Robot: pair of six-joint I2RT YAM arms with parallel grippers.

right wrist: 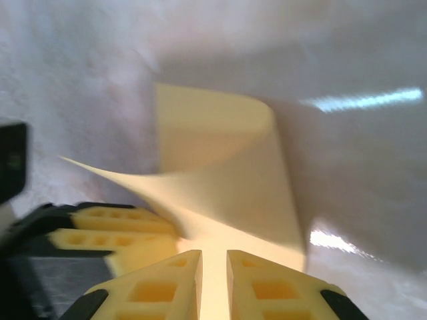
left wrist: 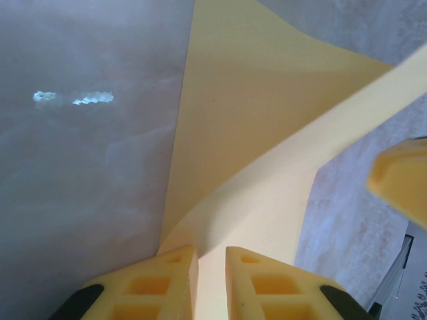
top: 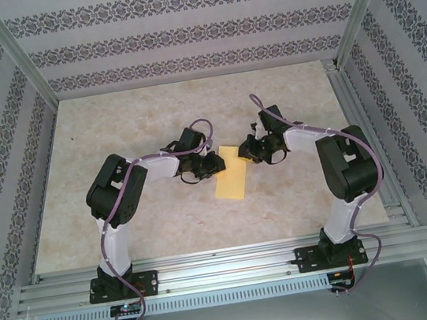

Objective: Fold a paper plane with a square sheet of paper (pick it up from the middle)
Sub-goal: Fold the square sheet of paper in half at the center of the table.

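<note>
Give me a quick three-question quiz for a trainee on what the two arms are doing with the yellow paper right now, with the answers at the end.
1. Multiple choice: the left gripper is A) wide open, B) shut on the paper, C) shut on nothing.
2. True or false: the right gripper hangs open, clear of the paper.
3. Fill in: in the top view, the paper sits ___ the two grippers.

Key: 1 B. 2 False: its fingers are closed on the paper, which curls up from them. 3 between.
</note>
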